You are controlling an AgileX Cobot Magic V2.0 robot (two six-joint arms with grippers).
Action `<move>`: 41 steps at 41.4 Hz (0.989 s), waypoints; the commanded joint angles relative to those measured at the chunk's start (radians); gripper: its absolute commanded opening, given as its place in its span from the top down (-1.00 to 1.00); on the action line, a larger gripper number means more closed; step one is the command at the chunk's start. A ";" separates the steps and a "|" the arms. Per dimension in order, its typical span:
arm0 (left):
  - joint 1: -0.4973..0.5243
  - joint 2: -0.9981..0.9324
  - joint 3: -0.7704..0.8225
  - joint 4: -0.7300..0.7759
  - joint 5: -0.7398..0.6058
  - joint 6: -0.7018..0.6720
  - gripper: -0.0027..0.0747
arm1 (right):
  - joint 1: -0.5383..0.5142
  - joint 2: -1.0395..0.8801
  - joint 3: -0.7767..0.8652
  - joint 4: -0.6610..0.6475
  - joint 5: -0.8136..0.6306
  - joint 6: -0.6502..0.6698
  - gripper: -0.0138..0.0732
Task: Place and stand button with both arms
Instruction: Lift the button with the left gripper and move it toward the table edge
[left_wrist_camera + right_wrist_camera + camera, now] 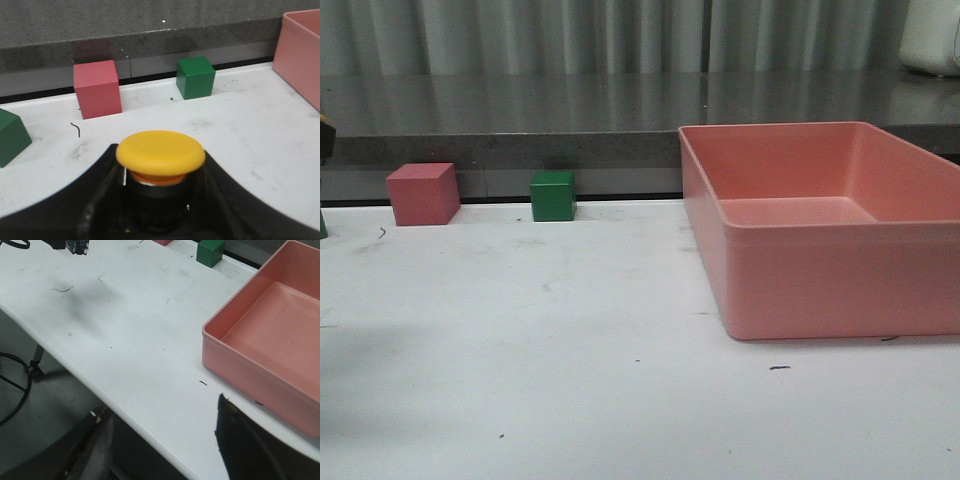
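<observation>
The left gripper (160, 210) is pinching the button (160, 155), cap up, above the worktop's (570, 340) left edge. It should be descending gently, keeping the base level. The right gripper (160, 450) is hanging spread and empty off the front edge.

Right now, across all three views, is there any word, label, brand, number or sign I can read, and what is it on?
None can be read.
Button: plain yellow cap, no marking shows.
Pink cube and green cube: blank faces.
Pink bin: no print on its walls.
Table: only dark scuffs and pen-like marks, not letters.
</observation>
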 commanded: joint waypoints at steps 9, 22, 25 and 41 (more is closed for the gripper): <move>0.169 0.103 -0.021 0.424 -0.361 -0.345 0.52 | -0.001 0.004 -0.024 0.011 -0.065 -0.006 -0.39; 0.186 0.306 -0.021 0.414 -0.582 -0.219 0.52 | -0.001 0.004 -0.024 0.011 -0.065 -0.006 -0.39; 0.186 0.364 -0.021 0.371 -0.623 -0.162 0.52 | -0.001 0.004 -0.024 0.011 -0.065 -0.006 -0.39; 0.186 0.477 -0.021 0.182 -0.753 -0.020 0.52 | -0.001 0.004 -0.024 0.011 -0.065 -0.006 -0.39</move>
